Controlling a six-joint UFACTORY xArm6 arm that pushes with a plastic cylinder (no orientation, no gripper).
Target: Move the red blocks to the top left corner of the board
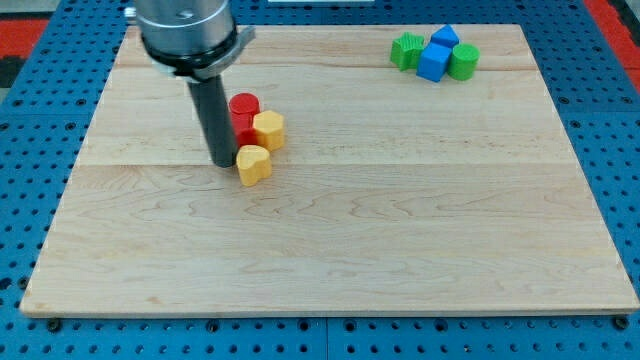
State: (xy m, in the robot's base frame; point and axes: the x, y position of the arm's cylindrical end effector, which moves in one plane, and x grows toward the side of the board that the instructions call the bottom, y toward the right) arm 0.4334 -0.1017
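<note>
A red cylinder block (244, 106) stands left of the board's middle, with a second red block (243, 136) just below it, partly hidden by the rod. A yellow hexagonal block (268, 130) touches them on the right. A yellow heart-shaped block (253, 164) lies just below. My tip (222, 162) rests on the board directly left of the yellow heart-shaped block and of the lower red block, close against them. The board's top left corner (140, 40) lies above, partly hidden by the arm.
A cluster stands at the board's top right: a green star-shaped block (406, 50), a blue cube (434, 62), a blue block (445, 36) behind it and a green cylinder (464, 62). The wooden board (400, 220) lies on a blue pegboard.
</note>
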